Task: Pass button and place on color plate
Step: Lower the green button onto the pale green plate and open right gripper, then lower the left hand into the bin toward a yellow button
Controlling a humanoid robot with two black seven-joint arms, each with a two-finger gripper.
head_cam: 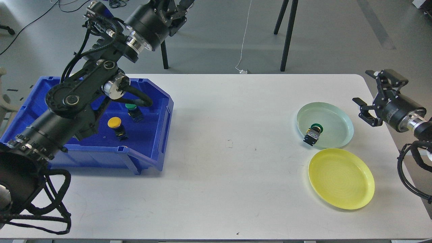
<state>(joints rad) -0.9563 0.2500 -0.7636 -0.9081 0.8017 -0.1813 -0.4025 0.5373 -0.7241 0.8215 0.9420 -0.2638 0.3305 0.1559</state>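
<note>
Head view: left gripper (175, 11) top left, state unreadable; right gripper (373, 98) released, empty. Risk: yellow button (116, 125) dropped during handover, missing yellow plate (341, 178).

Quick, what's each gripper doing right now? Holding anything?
Left gripper: raised beyond the blue bin, fingers too dark to tell apart; cannot tell.
Right gripper: open, empty, beside the green plate.
</note>
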